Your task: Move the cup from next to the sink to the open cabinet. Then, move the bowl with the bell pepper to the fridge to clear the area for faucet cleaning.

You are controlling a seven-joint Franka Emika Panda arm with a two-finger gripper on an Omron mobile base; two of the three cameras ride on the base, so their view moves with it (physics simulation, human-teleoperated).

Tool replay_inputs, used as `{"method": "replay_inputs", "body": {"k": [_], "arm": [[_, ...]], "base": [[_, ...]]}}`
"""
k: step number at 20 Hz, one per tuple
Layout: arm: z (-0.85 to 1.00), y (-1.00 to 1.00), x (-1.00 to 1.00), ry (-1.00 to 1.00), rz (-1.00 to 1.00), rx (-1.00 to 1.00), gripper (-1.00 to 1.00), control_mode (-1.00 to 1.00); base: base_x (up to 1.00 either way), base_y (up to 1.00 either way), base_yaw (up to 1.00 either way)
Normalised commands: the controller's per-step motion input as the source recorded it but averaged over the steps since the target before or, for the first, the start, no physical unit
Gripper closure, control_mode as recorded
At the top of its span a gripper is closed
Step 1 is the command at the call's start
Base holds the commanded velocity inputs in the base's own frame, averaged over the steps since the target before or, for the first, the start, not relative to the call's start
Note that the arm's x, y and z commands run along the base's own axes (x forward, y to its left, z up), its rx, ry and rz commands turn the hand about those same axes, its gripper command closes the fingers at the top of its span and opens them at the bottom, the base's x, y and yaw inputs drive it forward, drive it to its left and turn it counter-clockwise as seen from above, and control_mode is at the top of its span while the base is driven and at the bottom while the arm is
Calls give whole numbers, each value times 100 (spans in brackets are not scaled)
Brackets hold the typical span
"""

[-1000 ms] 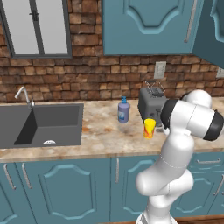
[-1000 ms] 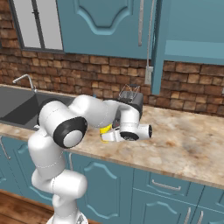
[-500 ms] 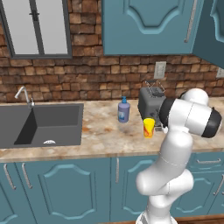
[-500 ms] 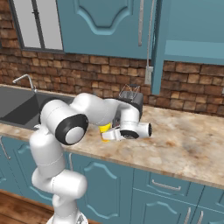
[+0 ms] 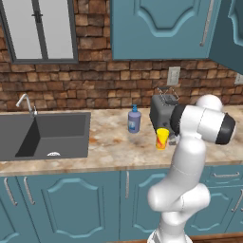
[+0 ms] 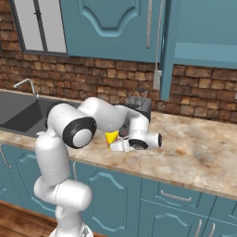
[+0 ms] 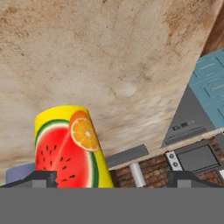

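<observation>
The cup (image 5: 162, 138) stands upright on the counter (image 5: 114, 147) near its front edge, just in front of the toaster (image 5: 160, 110). The gripper (image 7: 111, 177) is spread wide beside it, seemingly holding nothing.

Even, soft rendered light; faint shadows, slight blur.

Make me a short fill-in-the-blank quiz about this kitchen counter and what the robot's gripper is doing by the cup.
1. The cup stands on the ____.
2. The gripper beside it has its jaws ____.
3. The soap bottle between sink and cup is ____ in colour.
4. The toaster stands ____ the cup, against the brick wall.

Missing words: counter; open; blue; behind
</observation>
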Motion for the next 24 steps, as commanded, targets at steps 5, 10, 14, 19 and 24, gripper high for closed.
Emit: {"method": "replay_inputs", "body": {"k": [5,10,14,19,24], "arm": [[-12,-8,11,-4,2,0,-100,-100],[-3,-4,9,-6,2,0,-100,-100],[0,0,21,-2,0,0,-100,-100],[0,0,16,0,0,0,-100,-100],[0,5,2,0,1,0,-100,-100]], "base": [[0,0,0],[0,0,0],[0,0,0],[0,0,0],[0,0,0]]}}
